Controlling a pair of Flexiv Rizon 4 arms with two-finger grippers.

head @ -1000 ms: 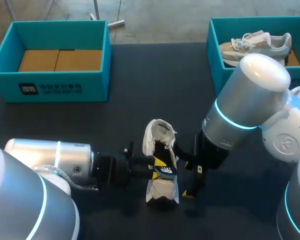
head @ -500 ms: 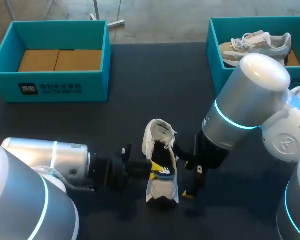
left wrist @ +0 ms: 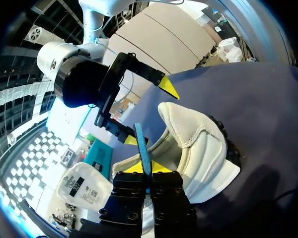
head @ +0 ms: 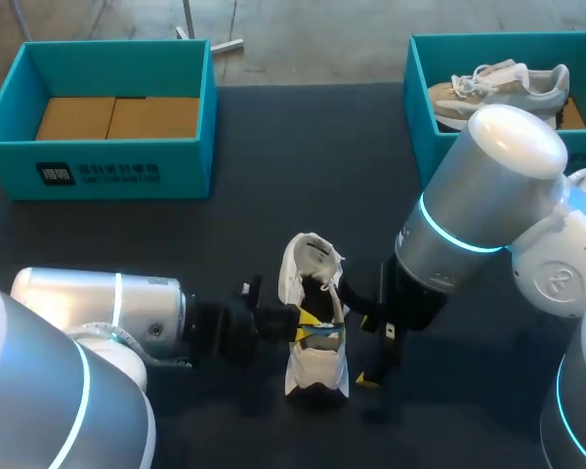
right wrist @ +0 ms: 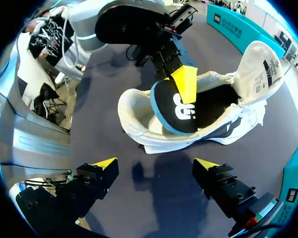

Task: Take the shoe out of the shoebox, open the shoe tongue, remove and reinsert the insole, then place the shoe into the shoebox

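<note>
Starting leftmost, the teal shoebox (head: 107,166) holds no shoe, so the take-out step looks done. The left gripper (left wrist: 145,168) is pinched tight on the insole (right wrist: 178,106), which sits half inside the shoe (head: 317,371) mid-table, its tongue folded open. The right gripper (right wrist: 155,164) is spread wide just beside the shoe, holding nothing. Seating the insole and boxing the shoe remain.

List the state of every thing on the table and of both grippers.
shoe: on the table, tongue folded open.
insole: partly out of the shoe.
left gripper: shut on the insole.
right gripper: open, beside the shoe, holding nothing.
left shoebox: open, no shoe inside.
right shoebox: open, second shoe inside.
</note>
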